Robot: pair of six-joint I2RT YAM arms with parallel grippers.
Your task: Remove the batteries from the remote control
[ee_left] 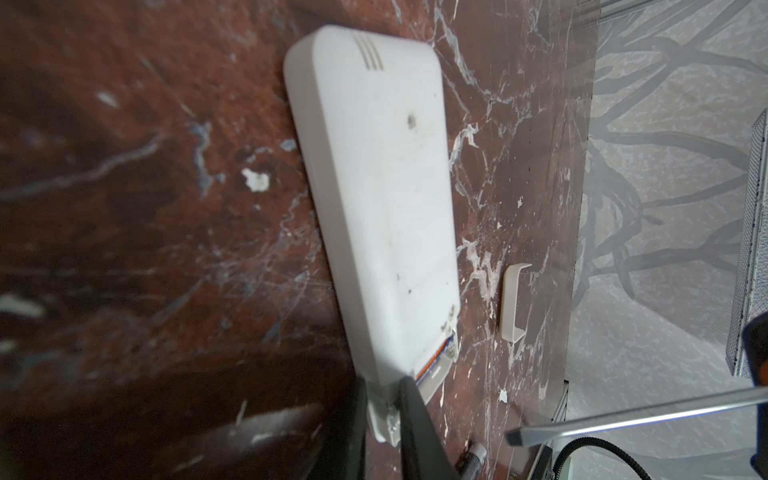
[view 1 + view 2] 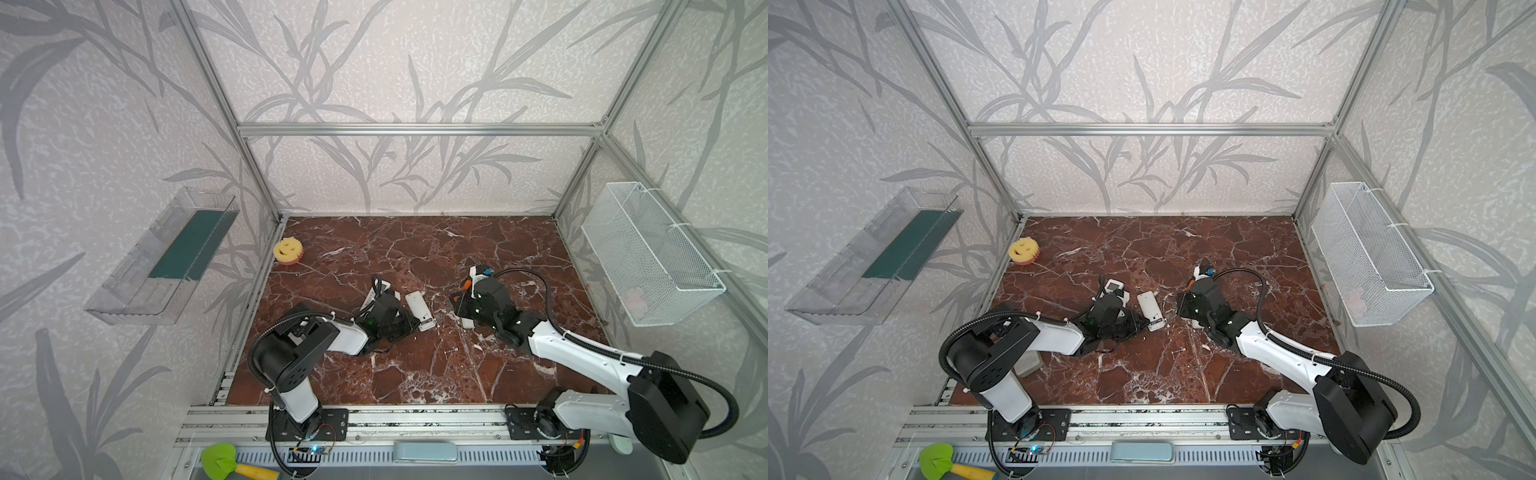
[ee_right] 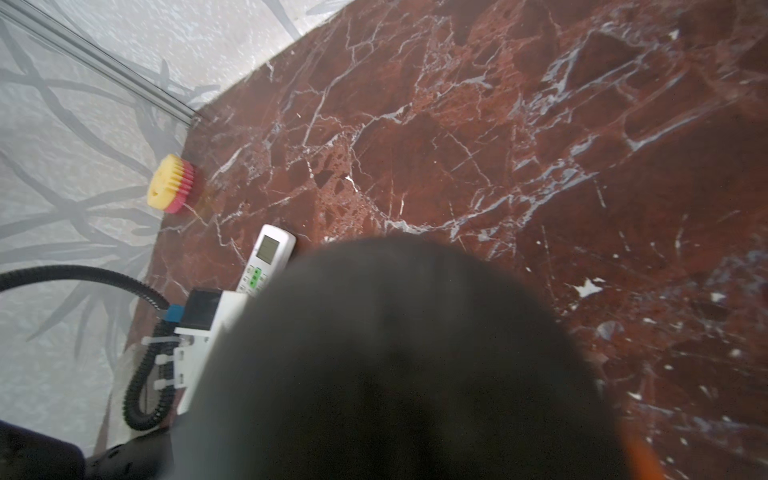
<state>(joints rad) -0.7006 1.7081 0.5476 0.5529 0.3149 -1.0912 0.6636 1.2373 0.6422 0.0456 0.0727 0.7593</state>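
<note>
curved cover (image 1: 513,303) is off, lying on the veined, marble-look tabletop (image 1: 166,208); one battery out, another not yet, only a printed sliver showing in the smooth white plastic remote control (image 1: 374,187). left pincer (image 1: 384,411) pinches its end narrowly; right pincer (image 2: 460,300) seemingly grips the steel-shafted screwdriver (image 1: 623,419)

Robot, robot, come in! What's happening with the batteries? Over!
Left gripper shut on white remote end. Right gripper holds screwdriver. One battery out, another inside, edge showing. Loose cover lies aside, not blocking.
</note>
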